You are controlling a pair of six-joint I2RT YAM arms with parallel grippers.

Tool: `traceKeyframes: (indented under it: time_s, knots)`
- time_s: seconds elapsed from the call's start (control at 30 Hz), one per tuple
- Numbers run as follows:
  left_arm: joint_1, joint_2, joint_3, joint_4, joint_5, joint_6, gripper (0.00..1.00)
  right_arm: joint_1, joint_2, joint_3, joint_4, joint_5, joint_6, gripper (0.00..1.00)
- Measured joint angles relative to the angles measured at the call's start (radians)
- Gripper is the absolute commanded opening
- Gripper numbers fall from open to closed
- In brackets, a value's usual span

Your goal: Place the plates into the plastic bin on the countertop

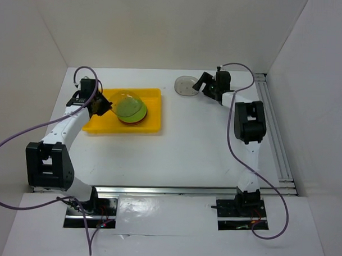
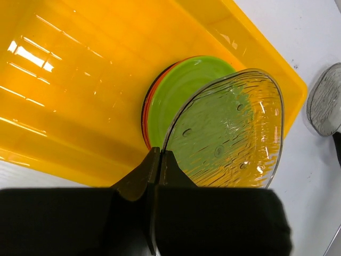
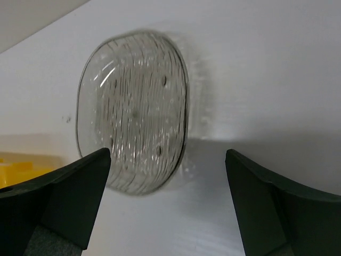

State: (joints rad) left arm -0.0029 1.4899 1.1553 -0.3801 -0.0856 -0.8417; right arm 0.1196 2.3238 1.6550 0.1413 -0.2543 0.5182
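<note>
The yellow plastic bin point(image 1: 155, 94) lies at the back left of the white countertop point(image 1: 198, 151). In it is a stack of plates with a lime green plate point(image 2: 181, 90) on top and an orange-red rim point(image 2: 145, 109) below it. A black plate's rim shows below that. My left gripper point(image 2: 159, 152) is shut on the rim of a clear grey rounded-square plate point(image 2: 234, 133), held tilted above the stack point(image 1: 132, 112). A second grey plate point(image 3: 133, 128) lies on the countertop at the back point(image 1: 186, 85). My right gripper point(image 3: 168, 154) is open just beside it, not touching it.
White walls close in the countertop on three sides. A metal rail point(image 1: 275, 131) runs along the right edge and another along the near edge point(image 1: 174, 190). The bin's left part point(image 2: 80, 106) holds nothing.
</note>
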Motion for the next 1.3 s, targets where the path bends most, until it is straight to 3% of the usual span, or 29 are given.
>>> traceKeyframes:
  time_s: [0.2,0.23,0.33,0.43,0.47,0.53,0.57,0.67,0.83,0.9,1.13,1.3]
  knots:
    - [0.008,0.054,0.006,0.002,0.013,0.005,0.58,0.0,0.157,0.268,-0.081,0.004,-0.013,0.9]
    - [0.008,0.071,0.008,0.002,0.016,0.005,0.78,0.0,0.169,0.288,-0.094,0.008,-0.014,0.87]
    - [0.008,0.1,0.008,-0.009,0.024,0.004,0.92,0.0,0.175,0.307,-0.127,0.022,-0.018,0.74]
    - [0.003,0.1,0.01,-0.018,0.02,0.003,0.96,0.0,0.179,0.31,-0.145,0.034,-0.022,0.61]
    - [0.0,0.1,0.014,-0.024,0.015,0.002,0.97,0.0,0.18,0.31,-0.147,0.035,-0.023,0.5]
    - [-0.013,0.098,0.027,-0.048,0.0,0.004,1.0,0.0,0.188,0.316,-0.163,0.036,-0.027,0.39]
    - [-0.023,0.094,0.035,-0.061,-0.008,0.004,1.0,0.0,0.194,0.329,-0.175,0.039,-0.029,0.24]
    - [-0.045,0.051,0.043,-0.093,-0.021,0.005,1.0,0.001,0.213,0.358,-0.211,0.04,-0.032,0.02]
    - [-0.054,-0.105,0.043,-0.129,-0.025,0.031,1.0,0.005,0.206,0.356,-0.229,0.065,-0.006,0.0]
    - [-0.057,-0.172,0.043,-0.125,0.003,0.054,1.0,0.007,0.151,0.264,-0.198,0.085,0.01,0.0]
    - [-0.168,-0.217,0.04,-0.029,0.173,0.11,0.98,0.039,-0.291,-0.238,-0.216,0.229,-0.018,0.0]
    - [-0.306,-0.105,0.083,0.016,0.219,0.133,0.98,0.119,-0.612,-0.468,-0.167,0.16,-0.087,0.0]
